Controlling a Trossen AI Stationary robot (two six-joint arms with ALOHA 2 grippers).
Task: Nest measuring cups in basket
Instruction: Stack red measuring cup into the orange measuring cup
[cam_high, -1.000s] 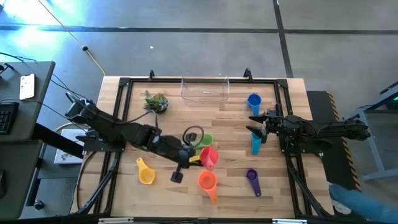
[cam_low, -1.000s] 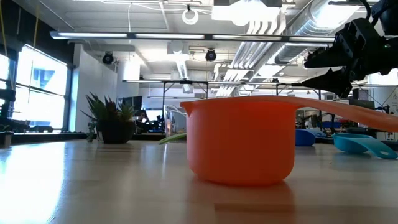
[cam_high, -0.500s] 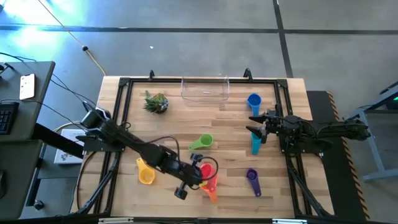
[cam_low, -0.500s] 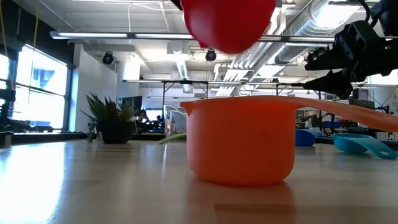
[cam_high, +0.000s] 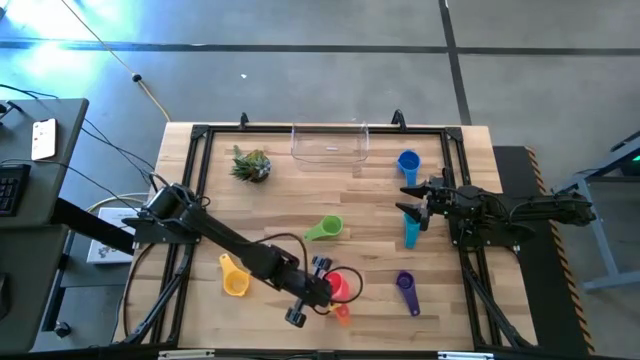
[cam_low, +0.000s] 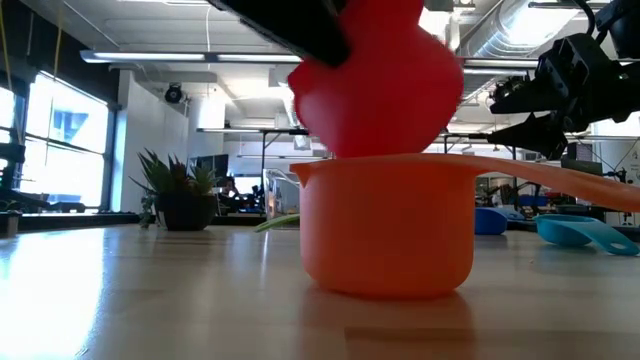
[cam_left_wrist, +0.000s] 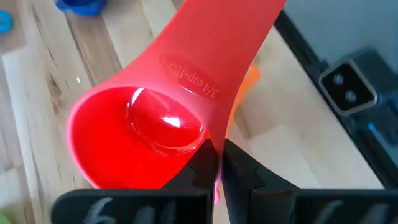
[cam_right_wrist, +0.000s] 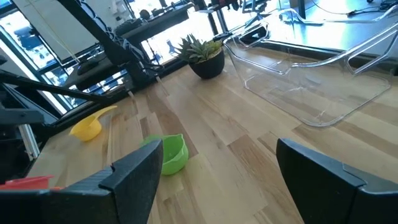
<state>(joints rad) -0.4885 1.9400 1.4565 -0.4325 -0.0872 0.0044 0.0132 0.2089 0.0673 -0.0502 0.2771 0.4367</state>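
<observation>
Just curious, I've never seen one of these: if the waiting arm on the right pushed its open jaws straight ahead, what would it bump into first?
Probably the green cup. The right gripper points across bare wood toward it, jaws open. Depth is hard to judge, so it might pass beside the cup.

The only writing that can be read is on the red measuring cup (cam_left_wrist: 155, 118). In the left wrist view, raised lettering in an oval patch on its handle, just where the handle meets the bowl, reads "3/4 cup", followed by a further figure too small to make out. No other text, brand or sign is legible in any view.
</observation>
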